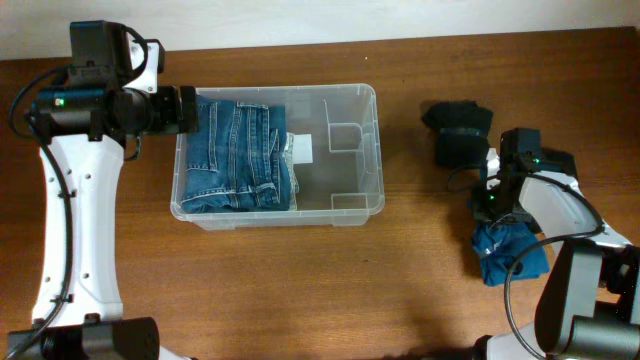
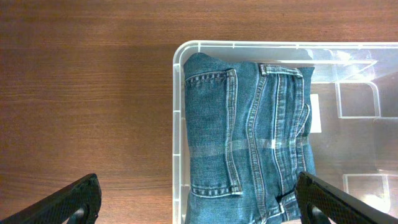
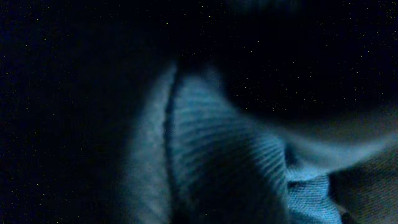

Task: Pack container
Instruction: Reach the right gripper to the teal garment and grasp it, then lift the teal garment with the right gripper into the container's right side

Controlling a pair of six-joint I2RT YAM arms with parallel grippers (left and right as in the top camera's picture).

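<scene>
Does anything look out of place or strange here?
Nothing spilled or damaged. The jeans lie folded in the container; only the blue garment and two black garments lie outside it.

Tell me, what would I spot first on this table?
Folded blue jeans fill the left half of the clear container. On the right, the right claw is right down on a crumpled blue cloth, beside a black bundle.

container (image 1: 345,178): clear | jeans (image 1: 238,155): blue denim | cloth (image 1: 512,258): blue ribbed | table (image 1: 300,290): brown woodgrain
</scene>
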